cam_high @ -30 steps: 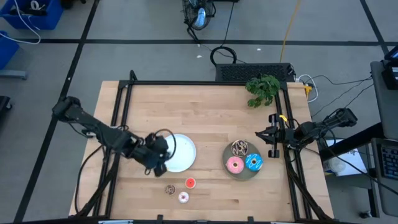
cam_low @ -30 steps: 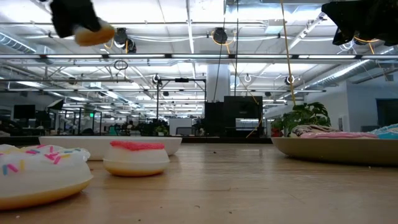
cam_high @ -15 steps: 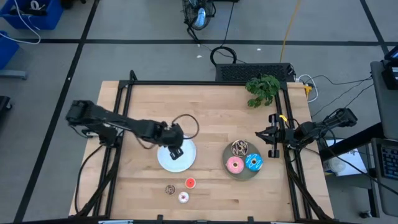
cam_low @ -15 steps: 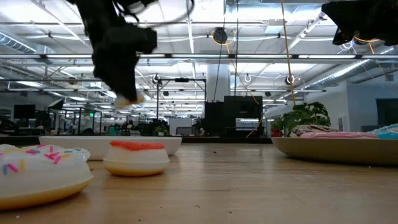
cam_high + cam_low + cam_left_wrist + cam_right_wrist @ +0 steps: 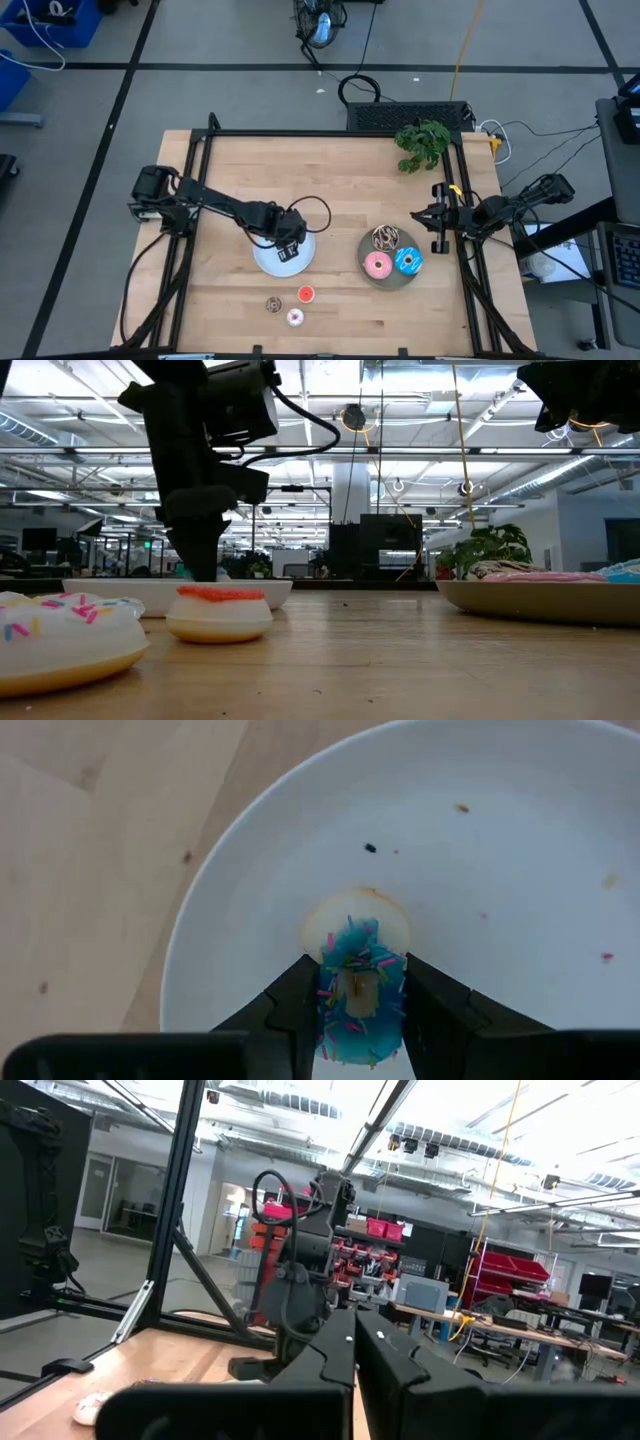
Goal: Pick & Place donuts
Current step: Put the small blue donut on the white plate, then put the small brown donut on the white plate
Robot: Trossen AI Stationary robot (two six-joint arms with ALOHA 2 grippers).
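My left gripper (image 5: pixel 287 252) (image 5: pixel 358 970) stands over the round white plate (image 5: pixel 268 262) (image 5: pixel 520 870), pointing down, shut on the tiny blue sprinkled donut (image 5: pixel 360 992). In the low view its fingers (image 5: pixel 203 565) reach down behind the plate's rim (image 5: pixel 130 592). The pink (image 5: pixel 377 265), blue (image 5: pixel 408 262) and brown-and-white speckled (image 5: pixel 385 238) donuts lie on the grey plate (image 5: pixel 392 281). The tiny brown (image 5: pixel 273 305), red-orange (image 5: pixel 306 294) (image 5: pixel 218 610) and whitish-pink (image 5: pixel 295 318) (image 5: pixel 60 640) donuts lie on the table. My right gripper (image 5: pixel 418 215) (image 5: pixel 355 1342) waits shut at the table's right edge. My left gripper pinches the tiny blue donut by its two opposite sides (image 5: pixel 333 995) between the two fingers (image 5: pixel 300 990), coming from above and pointing down. The frosted face is turned toward the wrist and the tan underside (image 5: pixel 355 925) toward the plate. Whether it rests on the plate, I cannot tell.
A green leafy plant (image 5: pixel 422 142) sits at the table's far right corner. A black frame (image 5: pixel 330 133) runs along the table's far, left and right edges. Bare wood lies between the two plates and along the far half of the table.
My left gripper, carrying the tiny blue donut, has moved from high over the white plate's near-left rim toward the table's right, then come down over the plate's middle. Its arm has swung inward across the table. The donut has stayed between the fingers throughout.
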